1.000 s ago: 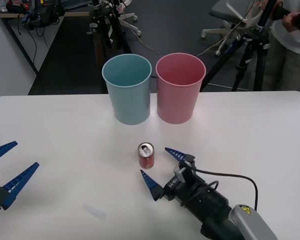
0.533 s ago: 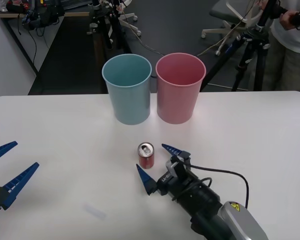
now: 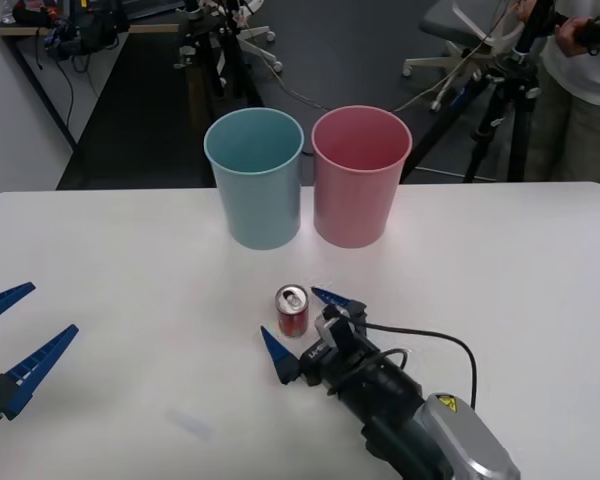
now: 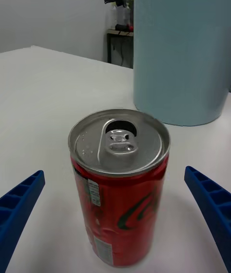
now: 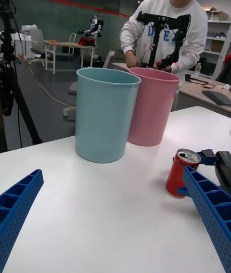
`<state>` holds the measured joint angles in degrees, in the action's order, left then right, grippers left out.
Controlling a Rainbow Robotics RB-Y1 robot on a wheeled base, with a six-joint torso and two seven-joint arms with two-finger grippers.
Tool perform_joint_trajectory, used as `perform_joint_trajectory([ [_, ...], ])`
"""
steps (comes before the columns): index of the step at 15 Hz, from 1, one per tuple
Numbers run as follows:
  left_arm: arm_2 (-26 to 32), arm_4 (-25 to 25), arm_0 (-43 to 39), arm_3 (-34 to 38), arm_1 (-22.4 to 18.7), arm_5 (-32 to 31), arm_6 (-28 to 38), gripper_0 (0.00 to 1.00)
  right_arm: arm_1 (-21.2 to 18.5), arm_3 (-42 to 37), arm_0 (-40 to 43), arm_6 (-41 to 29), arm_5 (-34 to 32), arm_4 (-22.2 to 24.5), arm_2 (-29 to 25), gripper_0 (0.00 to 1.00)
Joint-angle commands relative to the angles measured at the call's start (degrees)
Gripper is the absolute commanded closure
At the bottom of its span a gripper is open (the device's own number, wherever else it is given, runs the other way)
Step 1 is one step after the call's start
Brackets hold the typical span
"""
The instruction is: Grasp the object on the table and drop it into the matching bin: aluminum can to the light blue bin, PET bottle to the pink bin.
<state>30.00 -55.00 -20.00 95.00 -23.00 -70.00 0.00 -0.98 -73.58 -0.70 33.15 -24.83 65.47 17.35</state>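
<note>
A small red aluminum can [image 3: 292,310] with a silver top stands upright on the white table [image 3: 130,250], in front of the light blue bin [image 3: 255,180] and the pink bin [image 3: 360,180]. My right gripper [image 3: 290,313] is open, one blue finger on each side of the can, neither touching it. In the right wrist view the can [image 4: 120,191] stands between the open fingers [image 4: 207,201], with the light blue bin [image 4: 183,46] behind it. My left gripper [image 3: 53,308] hangs open over the table's left edge, far from the can [image 5: 182,173].
The two bins stand side by side, almost touching, at the table's far middle. A black cable [image 3: 450,345] loops over the right arm. A tripod [image 3: 500,110] and an office chair [image 3: 460,30] stand on the floor beyond the far right edge.
My right gripper has slid forward and left, so its fingers now stand on either side of the can instead of short of it. The can and the left arm have not moved.
</note>
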Motion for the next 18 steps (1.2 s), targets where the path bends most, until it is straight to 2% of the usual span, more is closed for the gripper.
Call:
perform_joint_trajectory([
  [1,0.0,0.0,0.0,0.0,0.0,0.0,0.0,0.00,1.5,2.8,-2.0,0.0,-1.2,0.7,-1.4,0.00],
  [15,0.0,0.0,0.0,0.0,0.0,0.0,0.0,0.00,1.3,2.8,-2.0,-0.3,-2.4,0.4,-1.5,0.00],
  [16,0.0,0.0,0.0,0.0,0.0,0.0,0.0,0.00,1.2,2.8,-2.0,-0.3,-2.4,0.4,-1.6,0.37],
  [17,0.0,0.0,0.0,0.0,0.0,0.0,0.0,0.00,1.2,2.8,-2.0,-0.3,-2.5,0.3,-1.6,1.00],
  [18,0.0,0.0,0.0,0.0,0.0,0.0,0.0,0.00,1.2,2.8,-2.0,-0.3,-2.6,0.3,-1.7,1.00],
])
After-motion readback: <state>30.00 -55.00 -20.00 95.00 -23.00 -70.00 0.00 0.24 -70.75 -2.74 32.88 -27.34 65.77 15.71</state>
